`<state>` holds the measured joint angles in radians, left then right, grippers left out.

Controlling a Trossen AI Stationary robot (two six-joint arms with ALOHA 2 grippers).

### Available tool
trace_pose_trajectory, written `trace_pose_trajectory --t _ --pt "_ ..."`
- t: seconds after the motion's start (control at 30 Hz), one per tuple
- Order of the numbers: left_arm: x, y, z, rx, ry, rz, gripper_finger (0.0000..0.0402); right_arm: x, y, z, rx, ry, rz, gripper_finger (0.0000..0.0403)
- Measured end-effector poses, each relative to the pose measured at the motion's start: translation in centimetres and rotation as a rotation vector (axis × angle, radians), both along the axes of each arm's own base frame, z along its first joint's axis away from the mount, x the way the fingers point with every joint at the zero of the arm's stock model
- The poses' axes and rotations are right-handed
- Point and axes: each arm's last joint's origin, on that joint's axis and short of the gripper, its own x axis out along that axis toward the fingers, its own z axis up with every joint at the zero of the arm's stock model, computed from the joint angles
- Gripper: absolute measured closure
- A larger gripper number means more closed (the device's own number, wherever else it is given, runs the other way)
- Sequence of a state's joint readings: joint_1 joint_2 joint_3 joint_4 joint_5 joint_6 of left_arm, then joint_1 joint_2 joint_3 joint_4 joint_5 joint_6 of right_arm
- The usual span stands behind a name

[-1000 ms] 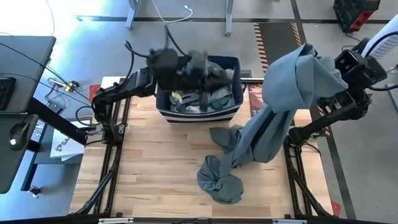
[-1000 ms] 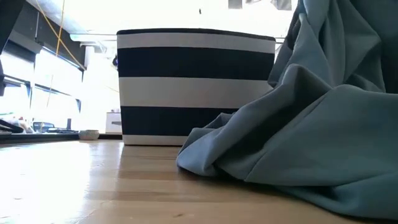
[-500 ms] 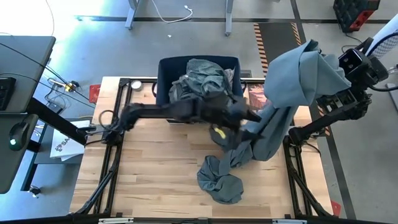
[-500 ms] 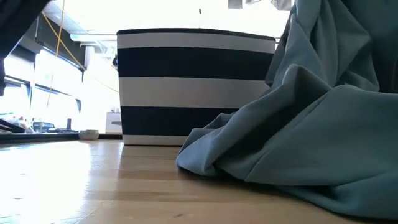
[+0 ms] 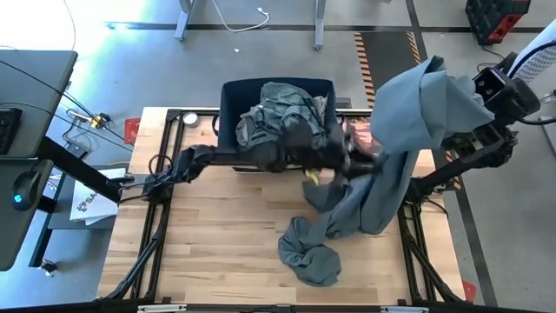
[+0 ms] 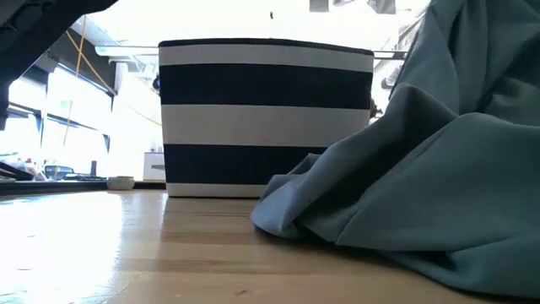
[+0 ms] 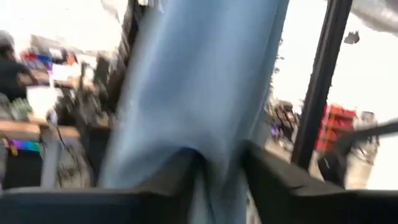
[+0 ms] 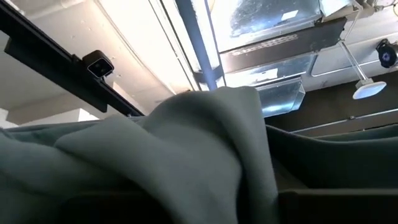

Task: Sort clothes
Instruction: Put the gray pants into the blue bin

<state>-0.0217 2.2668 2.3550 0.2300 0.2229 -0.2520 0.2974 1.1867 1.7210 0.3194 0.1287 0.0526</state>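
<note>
The desk (image 5: 200,235) is pale wood, and at its far edge stands the navy bin with white stripes (image 6: 266,118), heaped with crumpled grey-green clothes (image 5: 282,113). The largest thing in play is the blue-grey garment (image 5: 391,165): its top is lifted high over the desk's right side, it hangs down in a long fold, and its lower end lies bunched on the wood near the front middle (image 5: 308,256). In the low view that cloth (image 6: 422,194) spreads across the desk to the right of the bin.

My right arm is up at the desk's right edge, and the garment's raised end is draped over my right gripper (image 5: 452,96); cloth covers the fingers, so I cannot tell how far they are apart.

My left arm reaches across in front of the bin to the hanging fold. My left gripper (image 7: 221,165) has its two fingers parted, with the pale blue cloth (image 7: 199,93) running down between them; I cannot tell whether they are pressing on it.
</note>
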Motion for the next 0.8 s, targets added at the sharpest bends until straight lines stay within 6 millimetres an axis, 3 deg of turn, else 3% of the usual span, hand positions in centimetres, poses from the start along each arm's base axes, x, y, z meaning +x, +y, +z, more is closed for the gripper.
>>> trace_pose_trajectory --t 0.1,0.23,0.37,0.53,0.67,0.8 --pt "-1.9 2.2 2.9 0.001 -0.06 0.04 0.038 0.9 0.3 -0.3 -0.005 0.015 0.001 0.0402" --pt "-5.9 5.0 7.5 0.044 -0.121 0.13 0.0395 2.0 0.6 -0.6 -0.017 0.038 -0.005 0.0402" --pt "-12.4 7.3 13.5 0.18 -0.256 0.36 0.0399 3.1 0.4 -0.9 -0.001 0.048 -0.077 0.0402" --pt "-22.1 10.5 19.7 0.31 -0.435 0.648 0.04 5.1 -0.9 -1.3 0.037 0.04 -0.349 0.0402" --pt "-27.0 13.0 20.7 0.345 -0.272 0.761 0.0401 7.4 -3.3 -2.8 0.076 0.223 -0.577 0.0389" --pt "-29.4 15.7 18.0 0.376 0.164 0.886 0.0401 10.3 -6.8 -5.8 0.118 0.495 -0.683 0.0366"
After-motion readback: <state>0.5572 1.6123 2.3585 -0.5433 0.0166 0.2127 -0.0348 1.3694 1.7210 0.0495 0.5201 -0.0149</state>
